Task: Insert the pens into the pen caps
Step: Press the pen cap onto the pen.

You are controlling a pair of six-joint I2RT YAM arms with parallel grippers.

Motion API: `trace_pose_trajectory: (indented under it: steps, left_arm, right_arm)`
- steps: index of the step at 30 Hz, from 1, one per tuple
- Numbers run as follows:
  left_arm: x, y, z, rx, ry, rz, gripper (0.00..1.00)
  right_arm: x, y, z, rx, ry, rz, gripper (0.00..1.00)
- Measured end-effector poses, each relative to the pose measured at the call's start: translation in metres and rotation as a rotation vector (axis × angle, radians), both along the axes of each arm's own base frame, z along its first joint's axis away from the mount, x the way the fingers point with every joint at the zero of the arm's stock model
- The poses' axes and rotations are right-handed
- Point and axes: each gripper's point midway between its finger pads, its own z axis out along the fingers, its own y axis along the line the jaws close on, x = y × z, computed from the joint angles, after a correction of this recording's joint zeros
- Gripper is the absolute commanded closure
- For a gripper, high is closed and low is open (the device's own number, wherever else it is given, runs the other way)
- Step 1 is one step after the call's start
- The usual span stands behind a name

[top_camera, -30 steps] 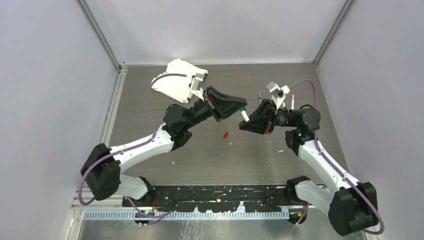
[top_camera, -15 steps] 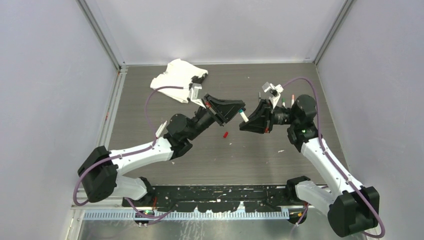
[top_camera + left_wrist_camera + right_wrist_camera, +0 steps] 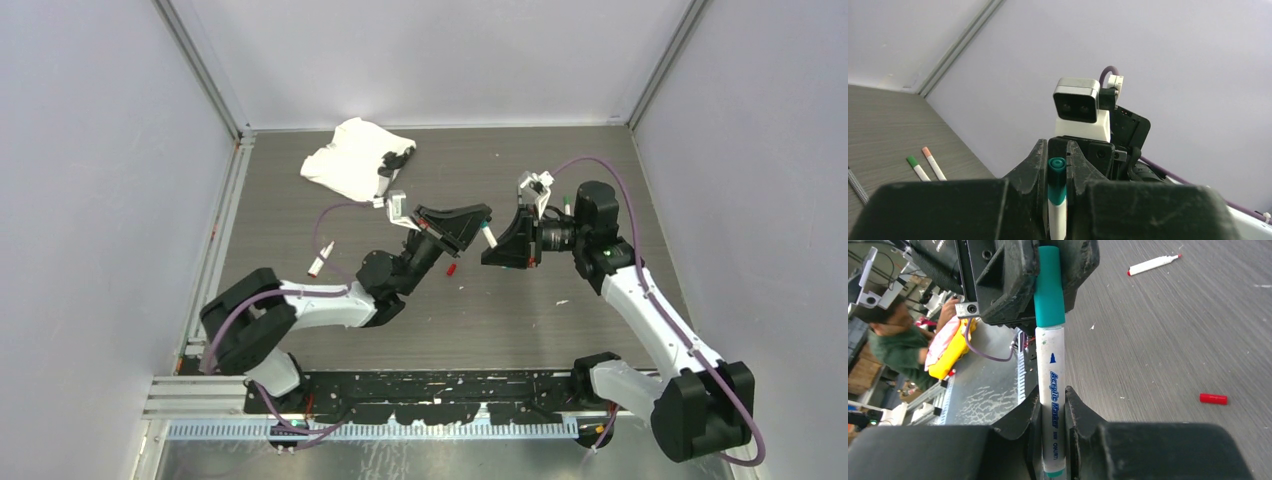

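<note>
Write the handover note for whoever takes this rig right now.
Left gripper: shut on the teal cap.
Right gripper: shut on the white pen, held above the table.
Done: green-capped pen and salmon-capped pen lie on the table; the teal cap looks pushed onto the white pen, full seating unclear.
Left: release that pair; join the red cap with the loose red-tipped pen. Grey pen: cap state hidden.

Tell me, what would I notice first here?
Two arms meet nose to nose over the table. Jaws of the right arm grip a white pen, and jaws of the left arm hold a teal cap at its end. A lone red cap lies on the table nearby.
</note>
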Motion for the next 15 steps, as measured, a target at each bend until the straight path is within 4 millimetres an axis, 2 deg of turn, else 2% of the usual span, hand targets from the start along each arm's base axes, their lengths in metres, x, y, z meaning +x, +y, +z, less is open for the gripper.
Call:
trace_pose_trajectory:
  steps: [6,15]
  left_arm:
    - [0.008,0.004,-0.022,-0.086,0.031,0.034,0.99]
    - [0.004,0.013,-0.046,-0.104,0.122,0.011,0.99]
  right_arm:
    - [0.007,-0.001,-0.015,0.019,0.100,0.026,0.99]
    - [0.019,-0.008,-0.010,0.070,0.119,0.103,0.99]
